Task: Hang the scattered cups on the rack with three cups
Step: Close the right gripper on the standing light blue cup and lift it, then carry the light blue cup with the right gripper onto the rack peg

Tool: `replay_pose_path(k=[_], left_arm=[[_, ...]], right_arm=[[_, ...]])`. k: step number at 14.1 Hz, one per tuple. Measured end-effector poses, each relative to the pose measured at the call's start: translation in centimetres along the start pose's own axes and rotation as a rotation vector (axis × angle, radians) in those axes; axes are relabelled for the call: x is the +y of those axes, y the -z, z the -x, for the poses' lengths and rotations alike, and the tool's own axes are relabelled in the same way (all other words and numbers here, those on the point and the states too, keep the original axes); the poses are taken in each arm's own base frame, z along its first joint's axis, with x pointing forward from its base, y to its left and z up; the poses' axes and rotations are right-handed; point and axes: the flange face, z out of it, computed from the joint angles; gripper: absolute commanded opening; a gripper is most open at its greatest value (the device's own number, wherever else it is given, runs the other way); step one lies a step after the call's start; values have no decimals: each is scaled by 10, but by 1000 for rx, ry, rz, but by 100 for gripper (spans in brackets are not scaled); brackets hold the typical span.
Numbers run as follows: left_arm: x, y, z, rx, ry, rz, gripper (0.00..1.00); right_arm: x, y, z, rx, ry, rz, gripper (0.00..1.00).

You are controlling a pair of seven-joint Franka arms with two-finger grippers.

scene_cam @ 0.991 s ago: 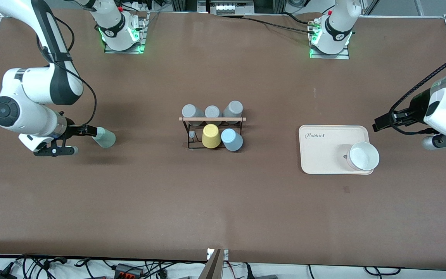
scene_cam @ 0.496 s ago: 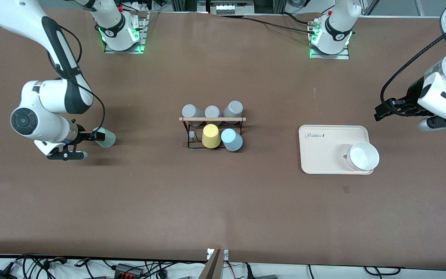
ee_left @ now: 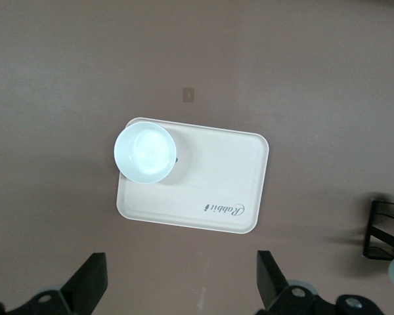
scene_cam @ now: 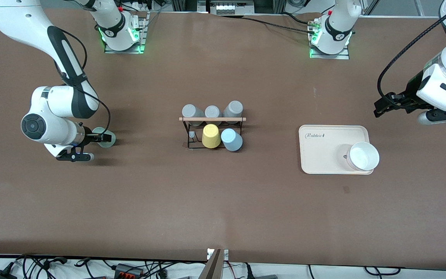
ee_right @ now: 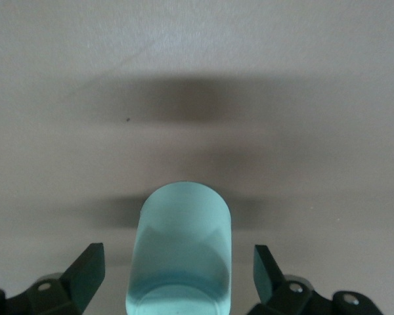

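Mint green cup (scene_cam: 106, 138) lies between the spread fingers of the right gripper (scene_cam: 101, 137), toward the right arm's end of the table; the light blue cup (scene_cam: 231, 140) sits on the rack (scene_cam: 212, 119). Left gripper (scene_cam: 380, 109) waits open above the table near the cream tray (scene_cam: 324, 149). Right wrist view: cup (ee_right: 182, 252) centred, fingers (ee_right: 84, 272) apart from it

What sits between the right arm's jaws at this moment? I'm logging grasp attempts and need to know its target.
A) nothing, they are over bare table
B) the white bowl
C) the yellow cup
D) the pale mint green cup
D: the right wrist view shows the pale mint green cup lying between the open jaws of the right gripper, not yet clamped; the front view places it toward the right arm's end of the table.
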Motion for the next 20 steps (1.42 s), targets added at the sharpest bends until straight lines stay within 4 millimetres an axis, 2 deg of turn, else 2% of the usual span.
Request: replay_pose_path(k=[4,5,6,7,8,11,13,16,18,20], left_arm=[[-2,0,0,5,-36,-34,100],[-2,0,0,5,-36,-34,100],[-2,0,0,5,-37,-34,100],[-2,0,0,5,-37,-34,100],[-2,0,0,5,-38,-34,100],[-2,0,0,5,-40,-34,100],[-2,0,0,5,-42,-34,100],[-2,0,0,5,-43,-34,100],[-2,0,0,5,-44,-34,100],[-1,0,0,5,-44,-33,100]], right_arm=[[-1,-11,7,-25,1,1,100],[-1,-12,7,-27,1,1,97],[-1,-13,8,-30,1,1,65],[-1,-14,8,-31,1,1,46],[-1,-15,8,-32,1,1,33],[-2,-3,1,-10,3,0,24],[-15,29,-9,-6,25,-4,23],[-57,120,-21,-6,74,-26,23],[-100,168,-21,26,46,-59,24],[-159,184,-12,45,-4,-66,24]])
